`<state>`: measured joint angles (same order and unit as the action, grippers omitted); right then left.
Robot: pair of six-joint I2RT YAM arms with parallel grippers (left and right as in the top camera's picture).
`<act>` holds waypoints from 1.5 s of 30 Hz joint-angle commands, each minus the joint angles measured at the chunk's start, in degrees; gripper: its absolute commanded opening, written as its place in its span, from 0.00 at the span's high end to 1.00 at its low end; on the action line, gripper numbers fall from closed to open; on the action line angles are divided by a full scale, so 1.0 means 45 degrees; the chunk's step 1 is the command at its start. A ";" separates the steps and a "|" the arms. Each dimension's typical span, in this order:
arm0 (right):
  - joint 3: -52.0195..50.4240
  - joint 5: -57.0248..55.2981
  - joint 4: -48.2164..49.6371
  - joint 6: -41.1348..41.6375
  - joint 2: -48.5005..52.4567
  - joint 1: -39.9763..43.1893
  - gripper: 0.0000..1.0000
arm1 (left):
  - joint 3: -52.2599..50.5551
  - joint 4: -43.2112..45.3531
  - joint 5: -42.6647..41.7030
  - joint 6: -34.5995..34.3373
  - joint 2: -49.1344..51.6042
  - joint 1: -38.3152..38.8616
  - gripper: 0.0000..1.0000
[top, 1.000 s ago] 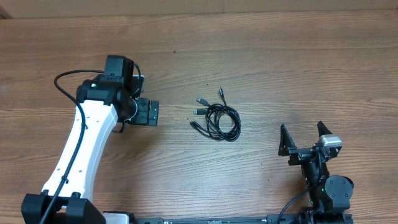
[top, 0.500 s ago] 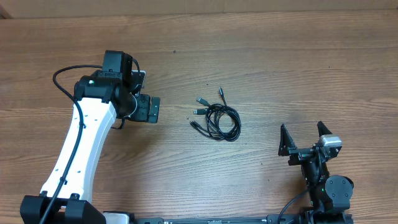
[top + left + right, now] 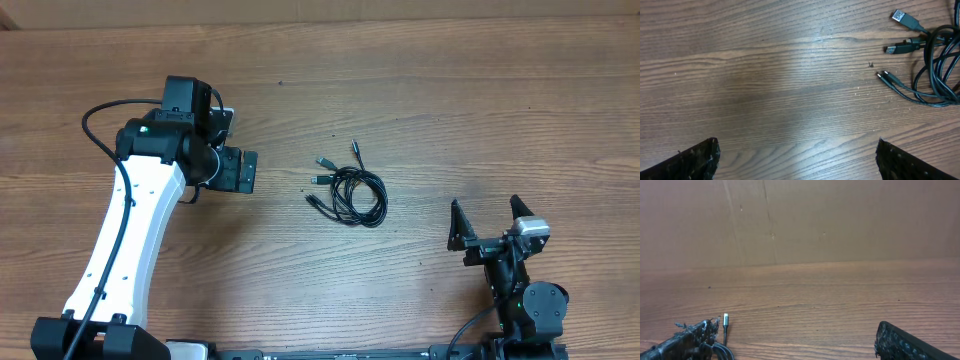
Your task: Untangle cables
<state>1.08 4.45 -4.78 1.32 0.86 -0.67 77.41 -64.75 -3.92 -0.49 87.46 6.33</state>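
- The left claw [image 3: 240,172] hangs over the left part of the wooden surface [image 3: 450,90], its jaws spread wide with nothing between them.
- The cables [image 3: 350,190] lie near the middle of the surface in one small tangled bunch of black loops. Their plugs fan out toward the upper left, and both claws are well apart from them.
- The right claw [image 3: 486,215] sits at the lower right, its jaws apart and empty.

Surface [image 3: 450,110]: brown wood grain, smooth, faint sheen under the light. Cables [image 3: 357,196]: black plastic sheath, slightly glossy; plug tips silver metal. Left arm shell [image 3: 130,240]: white smooth plastic, glossy. Left claw [image 3: 795,152] fingers [image 3: 695,160]: black, rough, grainy, matt. Back wall [image 3: 840,220]: brown, matt, cardboard-like.
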 commanded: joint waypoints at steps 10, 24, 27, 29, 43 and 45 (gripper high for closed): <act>-0.0136 -0.0121 0.0039 0.0049 -0.0029 0.0083 0.00 | 0.0311 0.0233 -0.0593 0.0495 0.0068 -0.0044 0.01; -0.0136 -0.0117 0.0039 0.0049 -0.0029 0.0083 0.00 | 0.0165 0.0393 -0.0670 0.0495 0.0068 -0.0044 0.00; -0.0136 -0.0121 0.0039 0.0049 -0.0029 0.0083 0.00 | 0.0165 0.0393 -0.0665 0.0495 0.0068 -0.0044 0.00; -0.0136 -0.0117 0.0039 0.0049 -0.0029 0.0083 0.00 | 0.0165 0.0393 -0.0665 0.0495 0.0068 -0.0044 0.00; -0.0136 -0.0121 0.0039 0.0049 -0.0029 0.0083 0.00 | 0.0165 0.0437 -0.0709 0.0491 0.0068 -0.0044 0.01; -0.0136 -0.0121 0.0039 0.0049 -0.0029 0.0083 0.00 | 0.0165 0.0442 -0.0714 0.0491 0.0068 -0.0044 0.01</act>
<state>1.08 4.43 -4.75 1.30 0.86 -0.67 77.41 -62.96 -6.07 0.60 87.46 6.33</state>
